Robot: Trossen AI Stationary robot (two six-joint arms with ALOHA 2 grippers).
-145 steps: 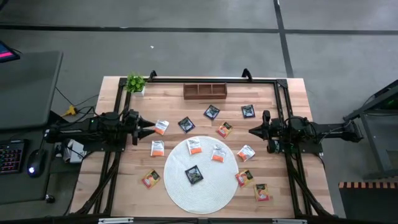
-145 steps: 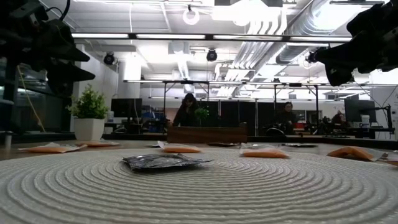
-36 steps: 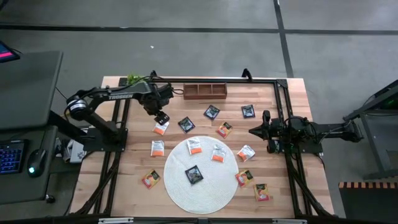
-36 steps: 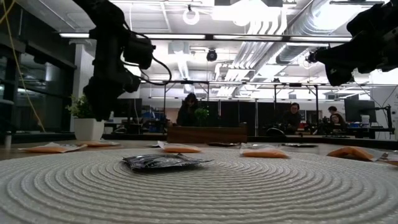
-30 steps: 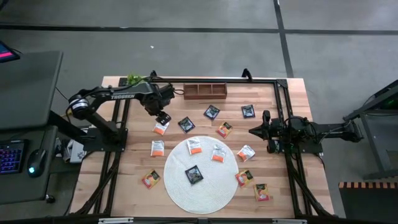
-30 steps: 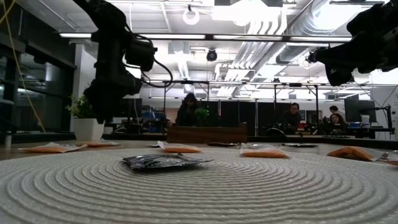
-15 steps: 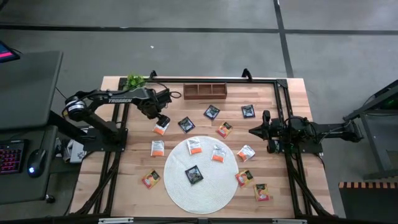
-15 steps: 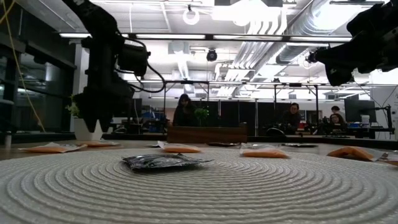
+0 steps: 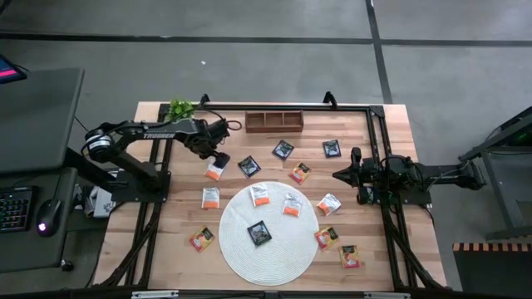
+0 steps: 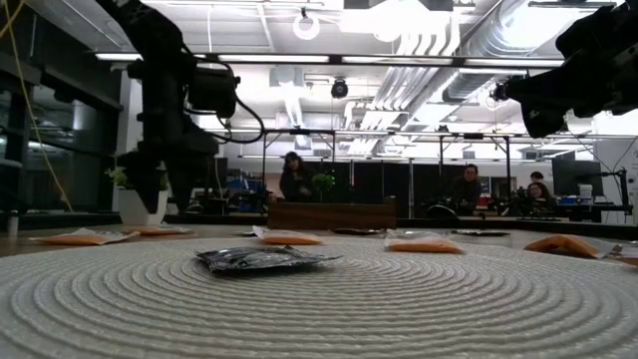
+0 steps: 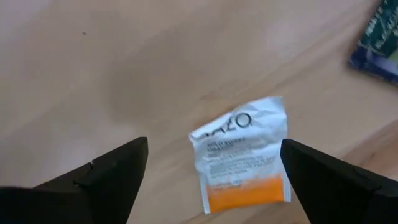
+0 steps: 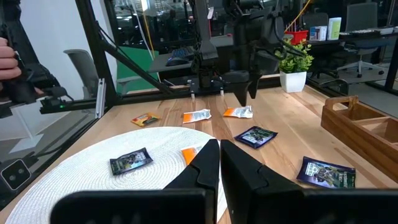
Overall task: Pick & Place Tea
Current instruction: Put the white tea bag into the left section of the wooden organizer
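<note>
The left gripper [image 9: 221,158] hangs directly over a white-and-orange sachet [image 9: 215,171], fingers spread wide apart, and the left wrist view frames that sachet [image 11: 244,153] right between the two dark fingertips [image 11: 118,168], flat on the bare wood, a bit crumpled, printed white half farther from the gripper and orange band nearer it. Nothing is gripped; the packet lies untouched on the table [image 9: 166,224]. Just beyond the gripper's reach, a black sachet [image 9: 249,166] lies near the first one, with the brown wooden tray [image 9: 273,122] farther off at the table's back edge and a small potted plant [image 9: 181,110] behind the arm. Past the gripper toward the centre sits the round white mat [image 9: 249,253], carrying a black sachet [image 9: 259,233] and two white-and-orange ones; more sachets are scattered around the mat's rim on the wood. From the low view, the left arm [image 10: 169,120] comes down steeply at the far left. Across the table the right gripper [image 9: 337,175] waits level above the wood, its fingers [image 12: 208,165] pressed together on nothing, pointing at the mat.
</note>
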